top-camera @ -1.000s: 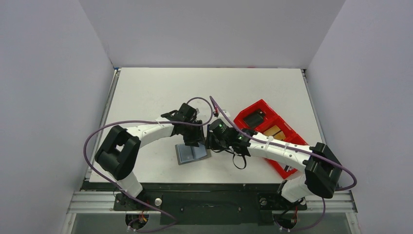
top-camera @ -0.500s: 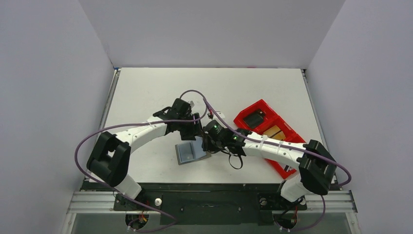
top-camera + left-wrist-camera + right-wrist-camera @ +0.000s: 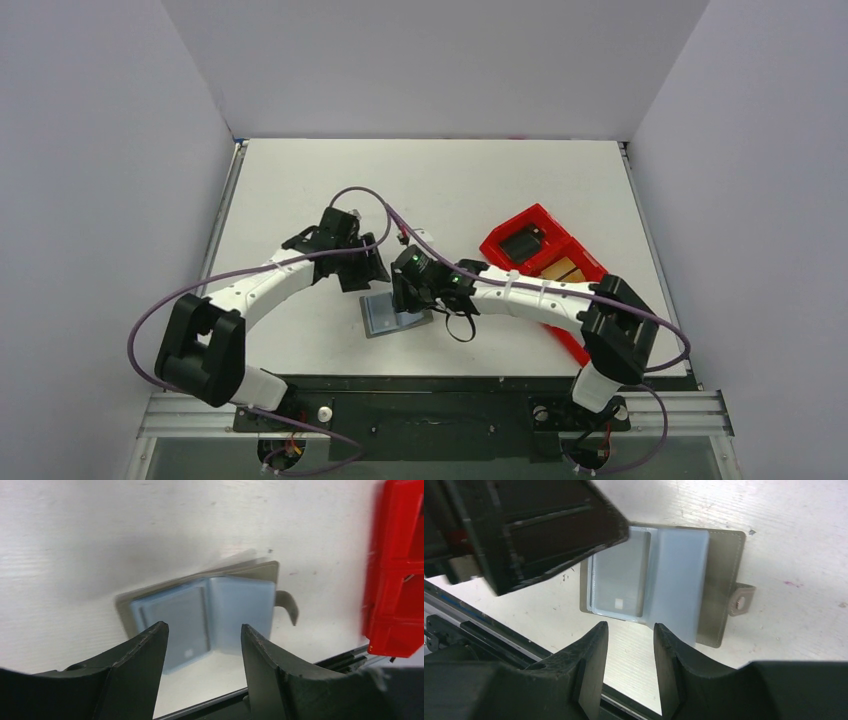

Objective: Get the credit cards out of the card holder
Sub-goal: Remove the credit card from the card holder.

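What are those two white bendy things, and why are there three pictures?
They are robot arms, a left arm and a right arm, bolted to the near edge of a white table. Each ends in a two-fingered pincer for grabbing.

The big picture comes from a camera fixed up high, looking down on everything. The other two come from little cameras on the arms' wrists, so the dark shapes at the bottom of those are each pincer's own fingers.

On the table lies a small grey card holder, open like a book and blue-grey inside. Off to one side sits a red tray.

The left pincer and the right pincer both hang over the card holder with their fingers apart. Neither one holds anything.
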`<act>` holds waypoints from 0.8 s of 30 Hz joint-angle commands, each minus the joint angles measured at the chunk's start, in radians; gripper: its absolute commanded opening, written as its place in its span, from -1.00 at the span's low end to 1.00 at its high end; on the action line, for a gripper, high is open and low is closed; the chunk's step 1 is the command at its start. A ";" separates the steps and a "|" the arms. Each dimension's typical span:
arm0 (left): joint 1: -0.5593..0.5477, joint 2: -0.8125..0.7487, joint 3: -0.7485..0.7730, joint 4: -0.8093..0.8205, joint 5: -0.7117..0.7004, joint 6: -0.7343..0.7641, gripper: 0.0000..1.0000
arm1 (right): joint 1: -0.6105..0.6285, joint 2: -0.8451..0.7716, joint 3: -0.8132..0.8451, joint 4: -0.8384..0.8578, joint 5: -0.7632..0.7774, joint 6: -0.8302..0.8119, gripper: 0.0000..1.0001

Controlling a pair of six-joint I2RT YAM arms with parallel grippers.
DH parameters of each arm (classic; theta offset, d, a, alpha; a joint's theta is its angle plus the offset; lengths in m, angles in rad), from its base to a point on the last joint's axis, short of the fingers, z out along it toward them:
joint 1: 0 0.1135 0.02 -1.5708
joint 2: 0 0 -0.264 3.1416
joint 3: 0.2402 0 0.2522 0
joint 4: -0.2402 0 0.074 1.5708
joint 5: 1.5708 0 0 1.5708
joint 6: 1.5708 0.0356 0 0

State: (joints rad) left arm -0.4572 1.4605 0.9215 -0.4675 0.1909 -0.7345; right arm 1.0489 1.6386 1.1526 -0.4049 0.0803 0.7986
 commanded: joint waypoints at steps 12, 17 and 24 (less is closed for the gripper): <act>0.123 -0.156 -0.127 -0.058 -0.047 0.058 -0.17 | 0.023 0.252 0.165 0.034 -0.051 -0.042 -0.17; 0.123 -0.138 -0.128 -0.050 -0.026 0.062 -0.19 | 0.023 0.288 0.175 0.032 -0.047 -0.036 -0.13; 0.123 -0.122 -0.130 -0.034 -0.011 0.058 -0.22 | 0.025 0.330 0.173 0.032 -0.049 -0.027 -0.13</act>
State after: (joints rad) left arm -0.3378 1.3365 0.7906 -0.5297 0.1551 -0.6945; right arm 1.0676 1.9320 1.2911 -0.3969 0.0254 0.7708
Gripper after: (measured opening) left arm 0.394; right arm 0.436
